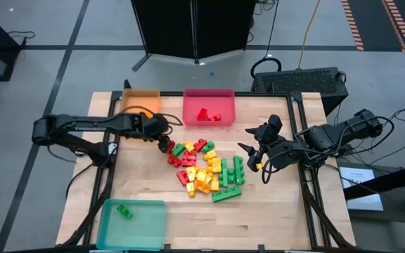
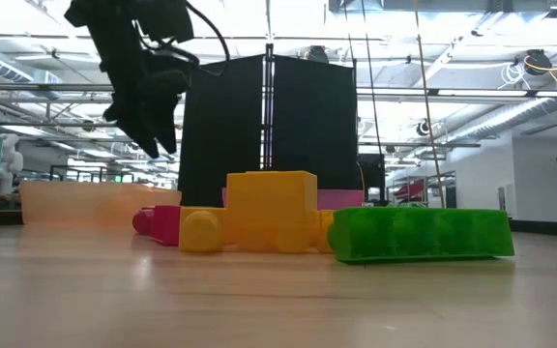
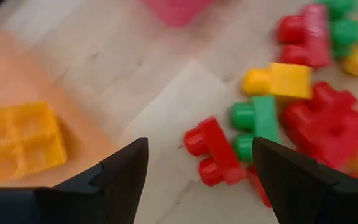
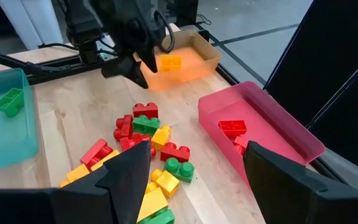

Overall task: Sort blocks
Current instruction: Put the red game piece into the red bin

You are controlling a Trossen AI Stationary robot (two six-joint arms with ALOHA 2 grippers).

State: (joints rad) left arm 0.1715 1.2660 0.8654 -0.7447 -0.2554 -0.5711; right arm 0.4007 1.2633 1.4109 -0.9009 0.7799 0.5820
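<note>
We found the sorting at an early stage. The translucent orange rectangular tray (image 1: 140, 99), at eleven o'clock on the wooden table (image 1: 146, 186), held one yellow-orange studded plastic brick (image 4: 171, 62); the translucent red tray (image 1: 208, 105) at twelve o'clock held a few red studded bricks (image 1: 208, 114); the translucent teal tray (image 1: 131, 223) at seven o'clock held one green studded brick (image 1: 124, 211). The main heap of mixed red, yellow-orange and green studded bricks (image 1: 206, 170) lay unsorted at the table's centre, so in our judgement most of the work was left to do. The left gripper (image 1: 163, 140) hung just beside the orange tray at the heap's ten o'clock edge, fingers spread and holding nothing, with a short red brick (image 3: 215, 151) between them in its wrist view. The right gripper (image 1: 249, 156) waited at the heap's three o'clock side, likewise released and empty. We judged that red brick the likely next pick.
</note>
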